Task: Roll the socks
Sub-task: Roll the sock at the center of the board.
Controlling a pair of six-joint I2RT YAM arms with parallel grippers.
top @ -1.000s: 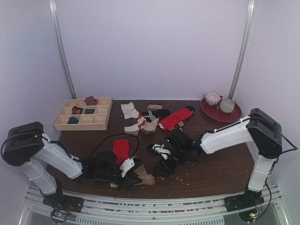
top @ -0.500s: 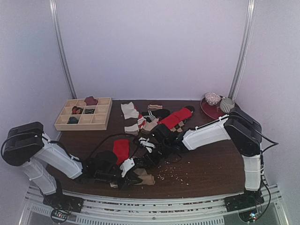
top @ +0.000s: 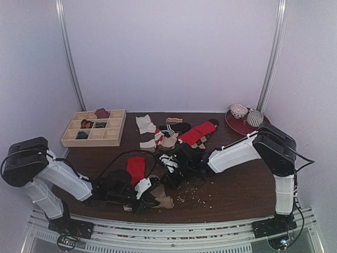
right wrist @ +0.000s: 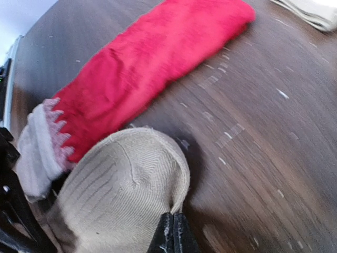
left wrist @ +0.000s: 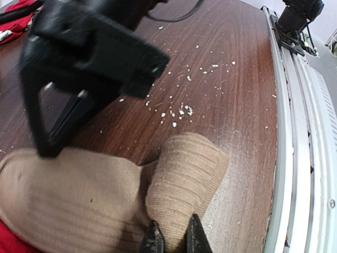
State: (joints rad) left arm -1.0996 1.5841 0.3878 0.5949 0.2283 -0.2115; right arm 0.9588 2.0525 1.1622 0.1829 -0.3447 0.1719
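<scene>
The work surface is a dark wood table (top: 237, 184) inside a white-walled enclosure; pale crumbs (left wrist: 176, 112) are scattered over it.

1. Near edge: the left gripper (left wrist: 171, 238) has its jaws clamped on the folded end of the tan sock (left wrist: 68, 195), which lies flat on the table with that end doubled over.
2. Just beyond: the right gripper (right wrist: 169, 232) has its jaws drawn together on the tan sock's opposite rim.
3. The red sock (right wrist: 142, 68) lies stretched out beside the tan sock, its cream end next to the tan fabric and partly under it.
4. Far side: loose socks (top: 168, 134), a compartment tray (top: 95, 127) and a red plate (top: 247, 125) sit well apart from the work.

Hazards, as judged:
- Both pinches hold thin edges. A pull in opposing directions could slip the fabric free and undo the fold.
- The two grippers work close together, so finger contact is possible.
- The red sock is ungripped, so rolling now may leave it behind or skew the pair.
</scene>
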